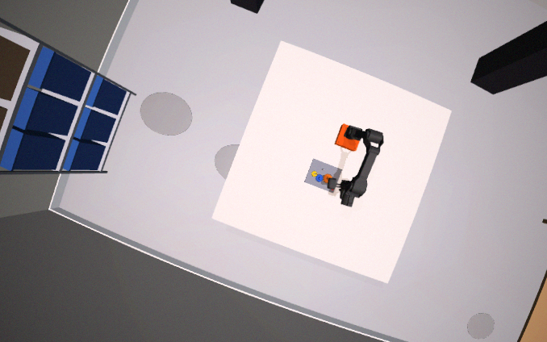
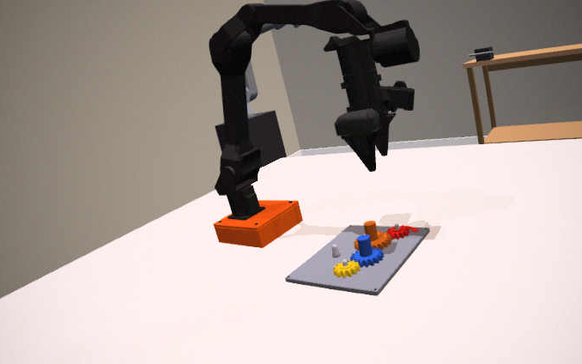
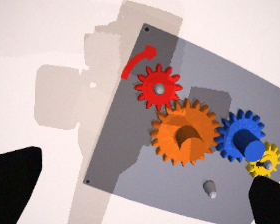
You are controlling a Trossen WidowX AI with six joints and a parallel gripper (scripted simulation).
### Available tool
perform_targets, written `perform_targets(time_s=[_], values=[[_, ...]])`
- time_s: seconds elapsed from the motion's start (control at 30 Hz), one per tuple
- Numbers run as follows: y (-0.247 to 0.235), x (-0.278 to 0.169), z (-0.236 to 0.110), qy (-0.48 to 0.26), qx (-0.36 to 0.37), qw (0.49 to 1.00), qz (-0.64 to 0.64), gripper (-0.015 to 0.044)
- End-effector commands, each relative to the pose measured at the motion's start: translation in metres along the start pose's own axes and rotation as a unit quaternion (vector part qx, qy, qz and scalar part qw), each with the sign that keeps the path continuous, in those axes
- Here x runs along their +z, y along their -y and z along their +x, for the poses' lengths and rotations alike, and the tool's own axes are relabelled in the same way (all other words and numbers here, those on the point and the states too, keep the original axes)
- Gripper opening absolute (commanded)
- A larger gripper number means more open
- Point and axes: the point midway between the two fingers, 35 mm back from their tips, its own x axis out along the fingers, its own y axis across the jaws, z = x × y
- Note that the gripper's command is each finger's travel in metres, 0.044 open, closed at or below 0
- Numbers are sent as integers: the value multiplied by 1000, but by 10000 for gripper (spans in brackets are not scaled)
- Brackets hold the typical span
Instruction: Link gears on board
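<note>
A broad, matte, off-white tabletop [image 1: 293, 127] [image 2: 148, 289] [image 3: 16, 110] carries a thin, smooth grey rectangular board [image 1: 314, 163] [image 2: 312, 271] [image 3: 116, 145]. The black two-fingered gripper [image 2: 378, 163] [image 3: 151, 176] is raised above it, fingers wide apart, holding nothing. On the board, a red toothed gear [image 2: 397, 232] [image 3: 152, 95], a large orange gear with a cylindrical handle [image 1: 327, 177] [image 2: 381, 240] [image 3: 166, 122], a blue gear with a similar handle [image 1: 319, 177] [image 2: 370, 258] [image 3: 231, 132] and a small yellow gear [image 1: 314, 173] [image 2: 347, 269] [image 3: 272, 155] form a row; one tapered grey peg [image 2: 335, 251] [image 3: 209, 188] is bare. Possible failures: a gear seated slightly high or tilted could let teeth ride over or miss their neighbours, stopping rotation before yellow; full seating cannot be confirmed. A low sweep of the open fingers could strike an upright handle and unseat its gear; retreat should therefore remain high.
</note>
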Motion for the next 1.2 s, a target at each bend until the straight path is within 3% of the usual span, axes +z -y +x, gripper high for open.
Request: perform_targets(time_s=[0.0, 0.43, 1.17], values=[[-62, -1, -8, 0, 4, 1000, -2, 440], [-242, -80, -34, -4, 12, 1000, -2, 440], [-244, -82, -34, -4, 12, 1000, -2, 440]])
